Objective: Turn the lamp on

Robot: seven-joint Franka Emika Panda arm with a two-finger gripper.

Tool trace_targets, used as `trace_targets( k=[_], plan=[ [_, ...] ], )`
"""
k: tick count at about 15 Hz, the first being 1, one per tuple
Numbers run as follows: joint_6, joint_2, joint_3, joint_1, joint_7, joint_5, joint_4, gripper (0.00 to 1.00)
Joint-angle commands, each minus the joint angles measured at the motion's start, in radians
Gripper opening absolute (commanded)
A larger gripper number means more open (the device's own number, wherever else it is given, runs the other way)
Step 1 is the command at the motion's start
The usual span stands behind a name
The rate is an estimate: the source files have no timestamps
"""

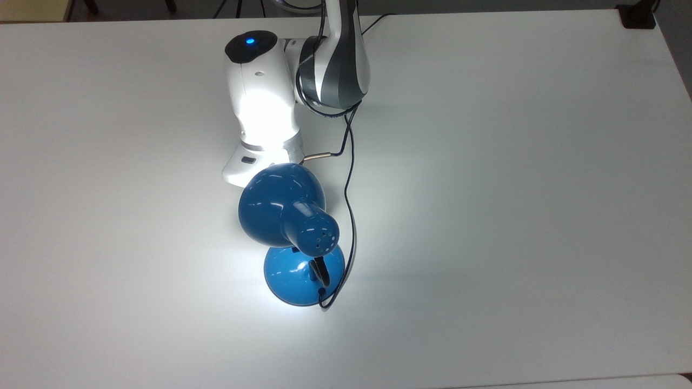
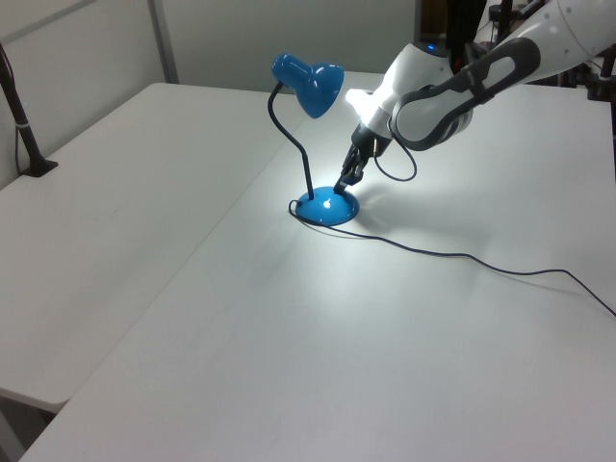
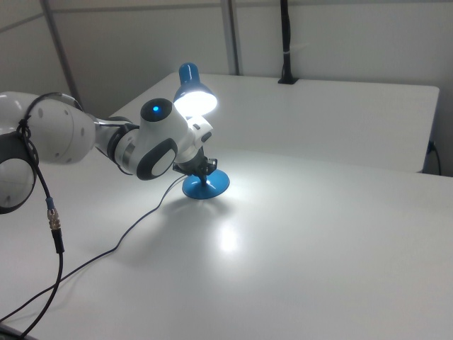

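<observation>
Light shines out of the blue lamp, so it is on. The lamp stands on the white desk, and a bright patch lies on the desk around its round base. In the right view the open mouth of the shade glows white. The shade sits high on a bent black neck that rises from the base. The light also falls on the white arm, which looks very bright on the side near the shade. In the left view the dark end effector points down at the base from the left view's right, with its tip right at the top of the base. Its fingers are pressed together. A thin black cord runs from the base across the desk toward the left view's right edge. In the top view the shade covers part of the base.
</observation>
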Motion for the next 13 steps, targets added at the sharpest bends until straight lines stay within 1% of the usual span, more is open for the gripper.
trace_targets(
  k=[1,4,6,7,8,9,11,12,13],
  plan=[
    [0.018,0.042,-0.008,0.018,-0.011,-0.010,-0.004,0.00],
    [0.005,0.022,-0.008,0.012,-0.010,-0.010,-0.010,0.00],
    [-0.007,-0.040,-0.008,0.004,-0.008,-0.009,-0.052,0.00],
    [-0.047,-0.075,-0.008,-0.004,-0.008,-0.010,-0.073,0.00],
    [-0.124,-0.112,-0.008,-0.013,-0.008,-0.010,-0.078,0.01],
    [-0.254,-0.141,-0.013,-0.025,-0.006,-0.010,-0.072,0.06],
    [-0.489,-0.204,-0.024,-0.056,-0.006,-0.013,-0.061,0.24],
    [-0.577,-0.238,-0.030,-0.065,-0.006,-0.018,-0.061,0.36],
    [-0.661,-0.269,-0.034,-0.073,-0.006,-0.035,-0.059,0.46]
  ],
)
